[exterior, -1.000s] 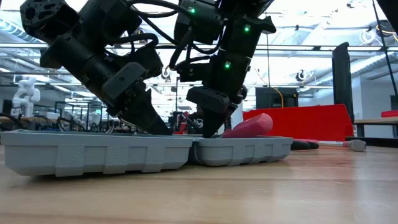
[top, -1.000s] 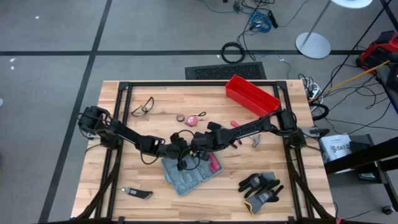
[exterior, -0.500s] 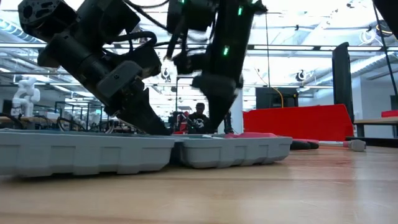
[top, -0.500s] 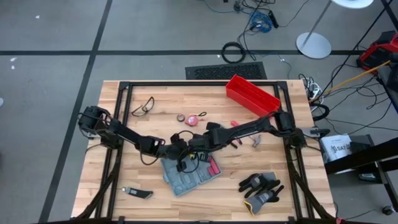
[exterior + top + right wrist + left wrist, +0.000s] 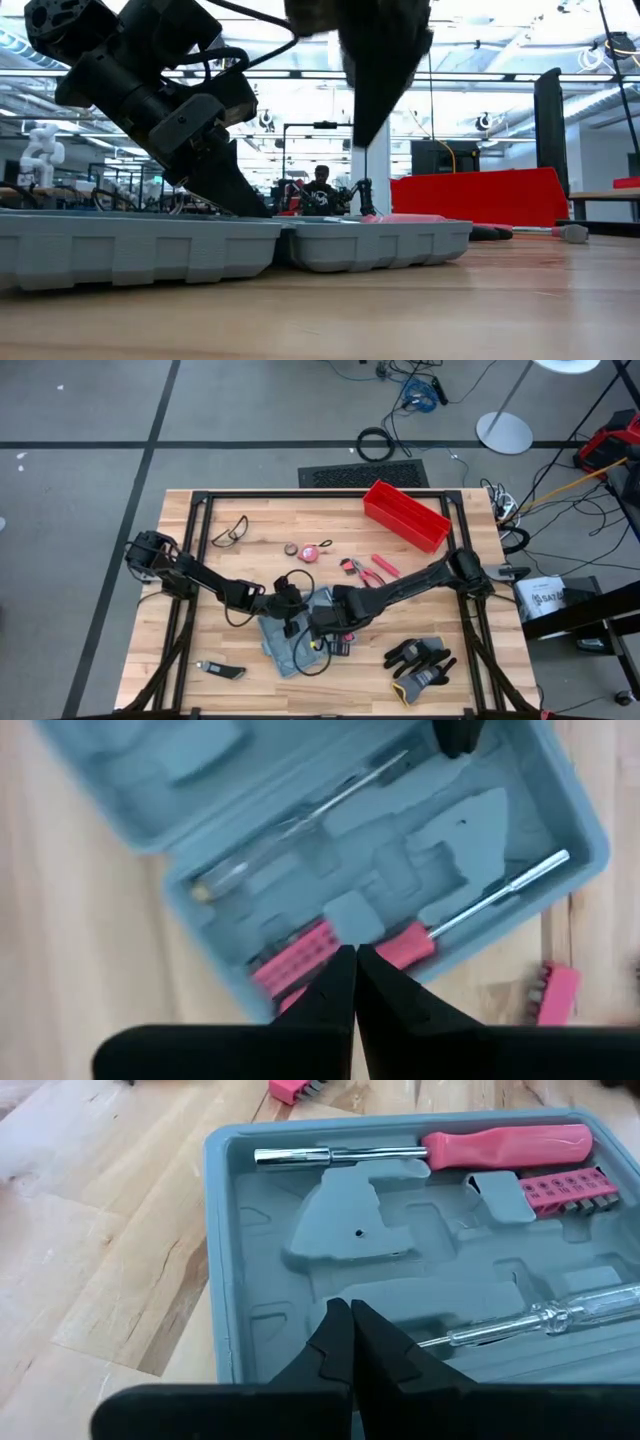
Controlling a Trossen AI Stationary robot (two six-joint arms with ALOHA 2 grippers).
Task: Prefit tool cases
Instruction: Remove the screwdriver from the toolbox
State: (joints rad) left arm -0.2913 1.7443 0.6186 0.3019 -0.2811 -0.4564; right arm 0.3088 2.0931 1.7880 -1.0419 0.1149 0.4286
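Observation:
The grey-blue tool case (image 5: 285, 648) lies open and flat on the table; in the low view its two halves (image 5: 150, 245) rest on their undersides. Its moulded inside (image 5: 400, 1240) holds a pink-handled screwdriver (image 5: 505, 1146), a pink bit holder (image 5: 565, 1188) and a clear-handled screwdriver (image 5: 560, 1315). My left gripper (image 5: 350, 1312) is shut, its tips down inside the case (image 5: 235, 200). Above the case hangs my right gripper (image 5: 355, 960), shut and holding nothing (image 5: 372, 125). My left gripper sets its shut fingertips (image 5: 338, 1325) on the case's grey moulded inside (image 5: 385, 1292), near one long wall. The fingers slant down from the table's left side. The case lies flat on the table under them.
A red bin (image 5: 405, 512) stands at the far right. Safety glasses (image 5: 230, 530), small round items (image 5: 305, 550) and pink pliers (image 5: 365, 568) lie on the far half. Black gloves (image 5: 420, 660) and a small knife (image 5: 222, 671) lie near the front edge. A pink bit block (image 5: 555, 990) lies beside the case.
My right gripper has risen clear of the case and swung toward the table's near edge, tipping to point more steeply down. The pink screwdriver, its handle tilted up a second ago, now lies flat in the case. The pink pliers have come into view.

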